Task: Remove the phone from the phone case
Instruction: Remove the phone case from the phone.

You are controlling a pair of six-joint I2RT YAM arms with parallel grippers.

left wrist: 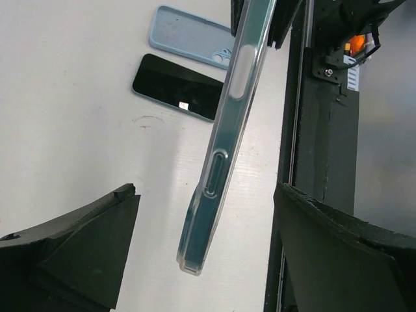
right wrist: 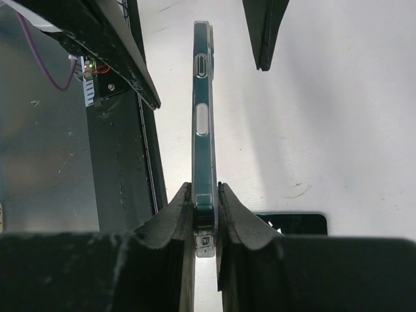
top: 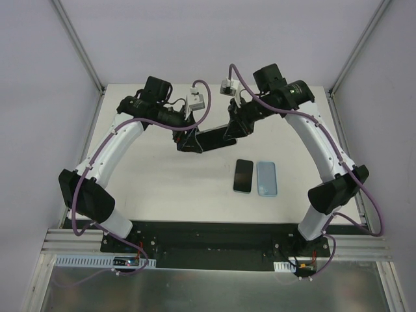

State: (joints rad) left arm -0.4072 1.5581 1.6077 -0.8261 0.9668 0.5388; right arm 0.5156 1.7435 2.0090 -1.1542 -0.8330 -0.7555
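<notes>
A dark teal phone in a clear phone case (top: 214, 138) hangs edge-on above the table between both arms. My right gripper (right wrist: 205, 195) is shut on its one end, pads pressed flat on both faces of the cased phone (right wrist: 203, 117). My left gripper (left wrist: 205, 195) is open around the other end of the cased phone (left wrist: 224, 149). Its fingers (left wrist: 84, 240) stand wide on either side without touching it. From above, the left gripper (top: 188, 142) and right gripper (top: 231, 133) face each other.
A bare black phone (top: 244, 175) lies screen up on the white table beside an empty light blue case (top: 266, 178), just in front of the held phone. Both show below in the left wrist view, black phone (left wrist: 175, 86) and blue case (left wrist: 192, 37). The black base rail (left wrist: 318, 143) runs along the near edge.
</notes>
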